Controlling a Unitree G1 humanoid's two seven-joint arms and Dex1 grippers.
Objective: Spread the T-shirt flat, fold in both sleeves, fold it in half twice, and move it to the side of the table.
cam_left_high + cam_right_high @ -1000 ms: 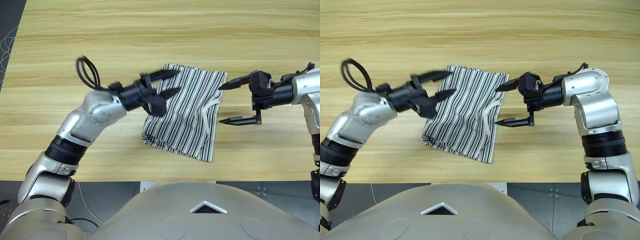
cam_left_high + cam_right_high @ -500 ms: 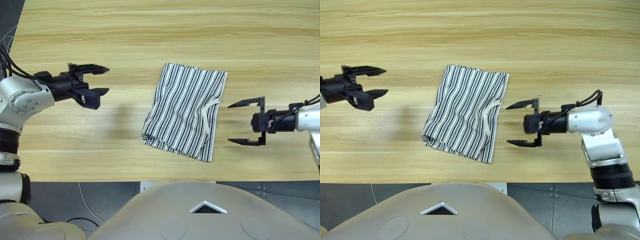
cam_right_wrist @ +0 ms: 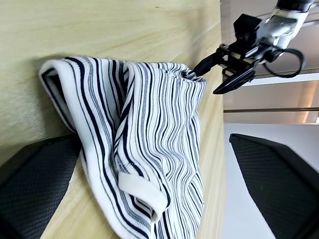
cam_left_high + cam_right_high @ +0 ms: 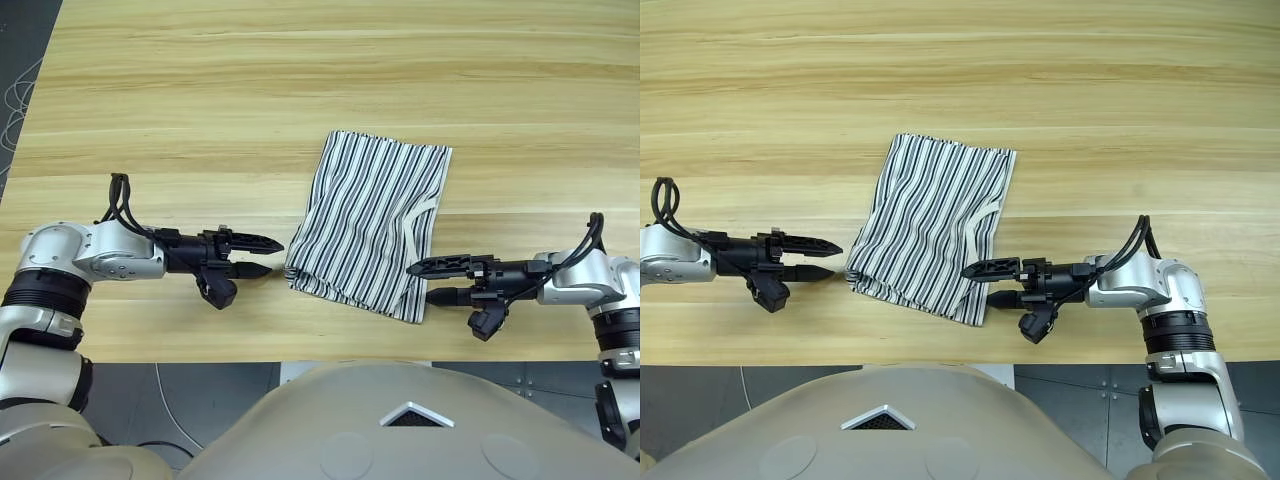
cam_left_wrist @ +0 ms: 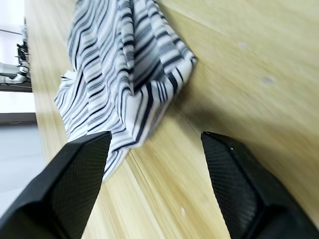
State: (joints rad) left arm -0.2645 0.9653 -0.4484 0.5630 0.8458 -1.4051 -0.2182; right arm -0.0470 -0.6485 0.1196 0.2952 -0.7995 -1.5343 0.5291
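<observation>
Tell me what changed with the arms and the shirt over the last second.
Both arms swung out away from the T-shirt, then came back in low at its near edge. The left gripper now points at the near left corner and the right gripper at the near right one. The fingers stayed open and nothing was grasped. The T-shirt stayed folded in place on the table.

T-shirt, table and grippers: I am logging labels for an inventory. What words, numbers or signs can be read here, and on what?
No word, number or sign can be read.
T-shirt: black and white stripes, no print or tag to read.
Table: wood grain, no lettering.
Left gripper and right gripper: plain black, no lettering.
</observation>
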